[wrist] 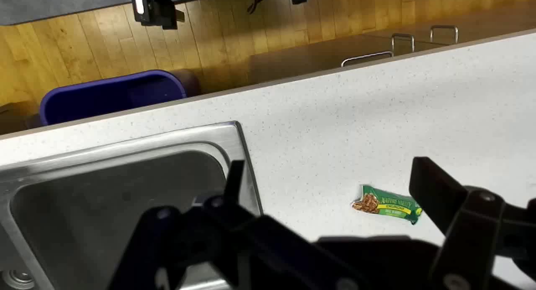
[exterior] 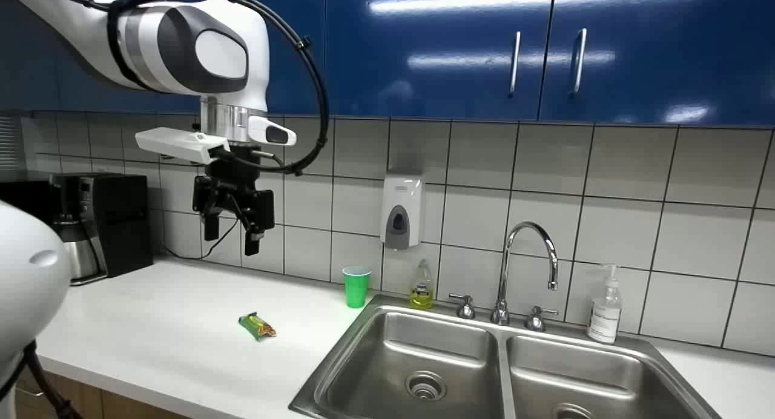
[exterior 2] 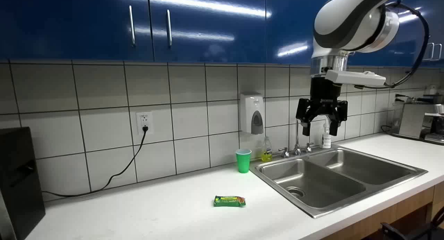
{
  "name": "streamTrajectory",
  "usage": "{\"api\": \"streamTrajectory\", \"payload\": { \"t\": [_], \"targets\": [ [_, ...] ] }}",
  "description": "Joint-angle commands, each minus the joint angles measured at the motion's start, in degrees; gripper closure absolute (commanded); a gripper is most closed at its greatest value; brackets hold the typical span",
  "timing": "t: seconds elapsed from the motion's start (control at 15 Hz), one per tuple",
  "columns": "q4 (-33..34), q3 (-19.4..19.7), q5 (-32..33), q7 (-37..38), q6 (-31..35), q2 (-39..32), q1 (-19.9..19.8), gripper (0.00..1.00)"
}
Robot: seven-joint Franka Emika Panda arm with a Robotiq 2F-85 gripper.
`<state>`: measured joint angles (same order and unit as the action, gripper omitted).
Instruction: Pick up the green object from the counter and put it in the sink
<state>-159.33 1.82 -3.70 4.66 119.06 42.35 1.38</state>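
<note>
Packet (wrist: 389, 205), small and green, lies on the worktop (exterior: 169, 322), apart from the sink (exterior: 342, 355). Well above, the empty fingers (wrist: 431, 189) stand wide apart — spread roughly along the packet's length in the wrist view. Turning them crosswise before lowering should allow a soft pinch at its middle — then keep clear of the green cup (exterior: 356, 289).

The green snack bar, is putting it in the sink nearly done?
No, nothing looks done: the snack bar lies on the counter, outside the sink. Nothing is in hand: the end effector hangs open, empty. Still to do: grab the snack bar, drop it in.
</note>
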Motion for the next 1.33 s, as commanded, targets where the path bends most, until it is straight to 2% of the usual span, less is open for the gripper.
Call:
{"api": "streamTrajectory", "payload": {
  "t": [0.0, 0.4, 0.87, 1.27],
  "targets": [
    [0.11, -0.69, -0.53, -0.47, -0.18, -0.12, -0.75, 0.0],
    [1.78, -1.72, 0.84, 0.29, 3.75, -9.6, -0.94, 0.0],
    [5.19, -5.64, 1.33, 1.38, 14.57, -24.39, 1.38, 0.0],
    [11.69, -7.89, 2.95, 2.18, 22.25, -38.09, 2.78, 0.0]
  ]
}}
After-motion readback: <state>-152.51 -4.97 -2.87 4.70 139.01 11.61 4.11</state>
